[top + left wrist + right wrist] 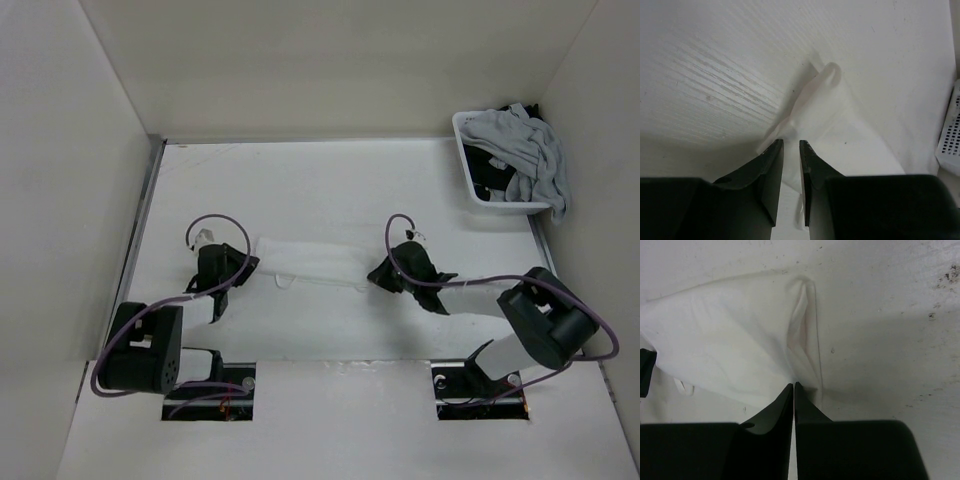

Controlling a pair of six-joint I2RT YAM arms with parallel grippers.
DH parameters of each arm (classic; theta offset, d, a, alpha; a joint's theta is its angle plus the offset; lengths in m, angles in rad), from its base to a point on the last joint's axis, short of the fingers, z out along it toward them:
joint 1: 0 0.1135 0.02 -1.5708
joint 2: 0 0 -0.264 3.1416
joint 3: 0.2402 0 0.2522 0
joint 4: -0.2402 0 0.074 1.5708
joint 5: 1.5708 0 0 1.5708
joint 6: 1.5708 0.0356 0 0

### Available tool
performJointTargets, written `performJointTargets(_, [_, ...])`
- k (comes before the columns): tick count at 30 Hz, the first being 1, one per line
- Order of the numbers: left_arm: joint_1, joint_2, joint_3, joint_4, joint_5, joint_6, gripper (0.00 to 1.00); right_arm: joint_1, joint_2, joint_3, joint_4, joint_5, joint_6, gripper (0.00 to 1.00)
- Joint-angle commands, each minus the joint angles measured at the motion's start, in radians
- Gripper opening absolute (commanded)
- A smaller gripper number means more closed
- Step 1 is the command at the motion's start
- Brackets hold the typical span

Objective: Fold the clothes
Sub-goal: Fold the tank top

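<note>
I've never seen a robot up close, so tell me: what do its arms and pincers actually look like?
The left arm and right arm are chunky black joints linked by pale tubes, each trailing a looping purple cable. The left gripper and right gripper each have two flat black fingers tapering to points.

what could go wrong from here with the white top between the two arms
1. The right end effector is shut on just the edge of the white top, so the fabric may slip out on lifting.
2. The left end effector shows a gap between its jaws with no cloth gripped in it; that end may stay down on lifting.
3. The top lies bunched in a narrow strip, so a fold could come out uneven.
</note>
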Motion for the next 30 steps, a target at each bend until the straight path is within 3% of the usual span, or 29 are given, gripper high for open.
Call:
performJointTargets(1, [0.015, -0.09, -0.017, 0.023, 0.041, 0.01, 0.19, 0.009, -0.071, -0.018, 0.044, 0.027, 0.012, 0.09])
performJointTargets(5, [0.002, -0.26, 0.024, -0.115, 0.016, 0.024, 0.2, -0.003, -0.2, -0.041, 0.011, 0.04, -0.062, 0.27])
performJointTargets(8, [-0.033, -0.312, 0.075, -0.191, -0.034, 0.062, 0.2, -0.046, -0.198, -0.051, 0.005, 0.024, -0.079, 0.4])
performJointTargets(10, [-0.053, -0.308, 0.103, -0.209, -0.048, 0.071, 0.2, -0.057, -0.155, -0.045, 0.008, -0.006, -0.079, 0.44])
performJointTargets(16, [-0.125, -0.276, 0.132, -0.183, -0.057, 0.061, 0.2, -0.058, -0.018, -0.007, 0.032, -0.045, -0.028, 0.45])
performJointTargets(19, [-0.156, -0.259, 0.152, -0.174, -0.073, 0.061, 0.2, -0.058, 0.032, -0.005, 0.096, -0.065, 0.013, 0.39])
performJointTargets(25, [-0.238, -0.205, 0.196, -0.137, -0.091, 0.061, 0.2, -0.089, 0.08, -0.07, 0.287, -0.083, 0.09, 0.05])
performJointTargets(27, [-0.272, -0.19, 0.207, -0.131, -0.096, 0.062, 0.19, -0.103, 0.007, -0.11, 0.278, -0.063, 0.09, 0.03])
performJointTargets(30, [-0.323, -0.168, 0.218, -0.117, -0.117, 0.065, 0.19, -0.116, -0.142, -0.13, 0.111, -0.017, 0.049, 0.03])
